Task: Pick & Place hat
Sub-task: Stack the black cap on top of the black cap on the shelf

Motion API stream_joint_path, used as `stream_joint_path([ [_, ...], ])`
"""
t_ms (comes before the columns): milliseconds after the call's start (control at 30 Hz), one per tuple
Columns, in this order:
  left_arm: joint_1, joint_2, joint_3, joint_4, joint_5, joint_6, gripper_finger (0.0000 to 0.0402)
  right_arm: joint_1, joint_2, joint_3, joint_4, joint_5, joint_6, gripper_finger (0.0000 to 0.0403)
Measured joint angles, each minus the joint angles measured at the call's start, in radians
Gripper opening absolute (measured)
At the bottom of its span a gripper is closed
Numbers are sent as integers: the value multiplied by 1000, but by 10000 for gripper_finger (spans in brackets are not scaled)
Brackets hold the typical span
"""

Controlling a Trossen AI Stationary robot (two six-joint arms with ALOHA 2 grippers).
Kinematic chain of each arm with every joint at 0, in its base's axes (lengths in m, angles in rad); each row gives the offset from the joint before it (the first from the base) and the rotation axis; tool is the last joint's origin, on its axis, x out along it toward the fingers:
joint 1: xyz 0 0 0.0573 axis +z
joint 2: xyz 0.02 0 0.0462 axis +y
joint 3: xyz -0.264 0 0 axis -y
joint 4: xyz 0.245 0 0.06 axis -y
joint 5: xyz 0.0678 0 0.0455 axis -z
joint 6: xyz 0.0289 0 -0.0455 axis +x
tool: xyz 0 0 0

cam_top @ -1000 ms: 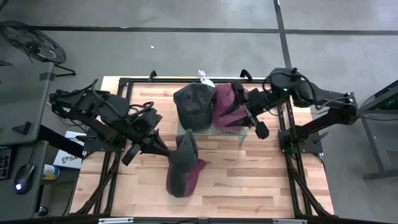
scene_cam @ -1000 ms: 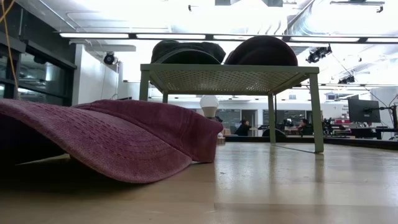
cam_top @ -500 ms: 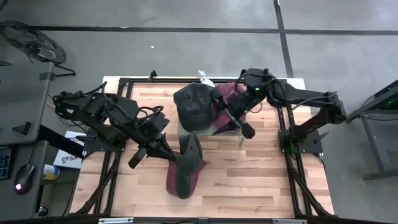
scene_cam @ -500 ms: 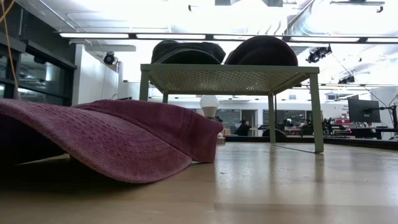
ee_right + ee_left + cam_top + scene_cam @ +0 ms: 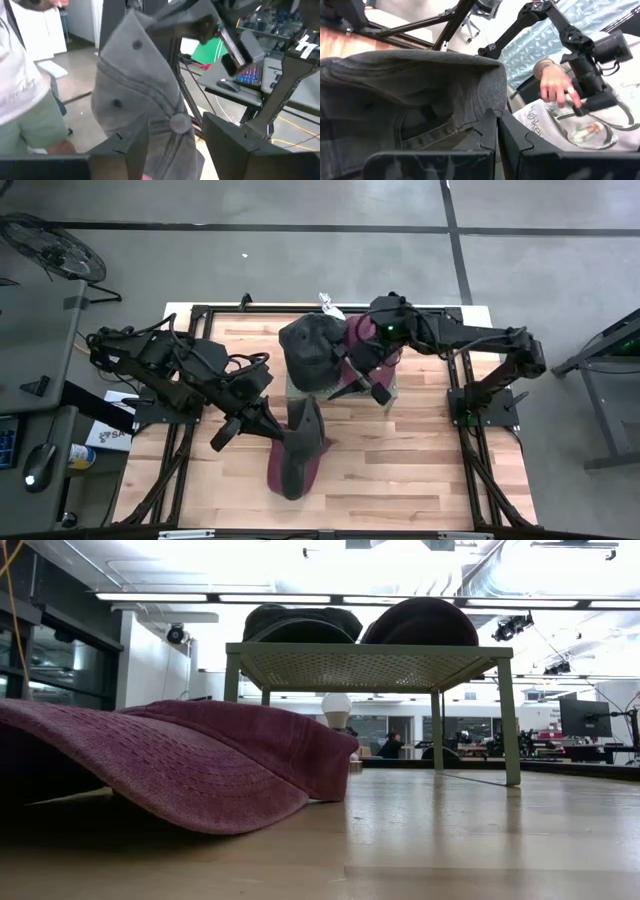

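Note:
A dark grey hat [image 5: 298, 430] hangs from my left gripper [image 5: 262, 420], which is shut on it, above the middle of the table. The right wrist view shows its crown and top button [image 5: 150, 100]. Below it a maroon hat [image 5: 180, 770] lies on the wood on its brim and rim. My right gripper [image 5: 372, 388] stands open over the near edge of a green mesh rack [image 5: 360, 665], pointing at the grey hat. In its own view the fingers [image 5: 135, 145] frame the hat without touching it. My left gripper pinches the grey hat's lower rim [image 5: 487, 107], at the edge of the crown's opening, between its two shut fingers. The fingers come nearly level from the table's left side. The hat hangs below them, clear of the table, its hollow toward the left arm.
On the rack lie a dark hat [image 5: 308, 350] and a maroon hat [image 5: 362, 335], side by side. A person [image 5: 555, 85] stands at the near side of the table, one hand raised. Bare wood lies toward the near right of the table [image 5: 420, 470].
My right gripper has swung from the rack's right end toward the table's left and a little down, closing on the hanging grey hat. The grey hat still hangs from my left gripper, about where it was.

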Motion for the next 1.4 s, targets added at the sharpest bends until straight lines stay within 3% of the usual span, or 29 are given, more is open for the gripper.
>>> stream_joint_path([
  [333, 0, 0, 0, -26, -12, -18, 0, 18, 39, 0, 35, 23, -82, 249],
  [867, 0, 0, 0, -27, -33, -21, 0, 47, 76, 0, 37, 6, -79, 243],
  [1067, 0, 0, 0, -30, -41, -21, 0, 70, 70, 0, 34, 3, -74, 211],
  [1400, 0, -1, 0, -52, -92, -25, 0, 68, 18, 0, -53, 34, -36, 107],
])
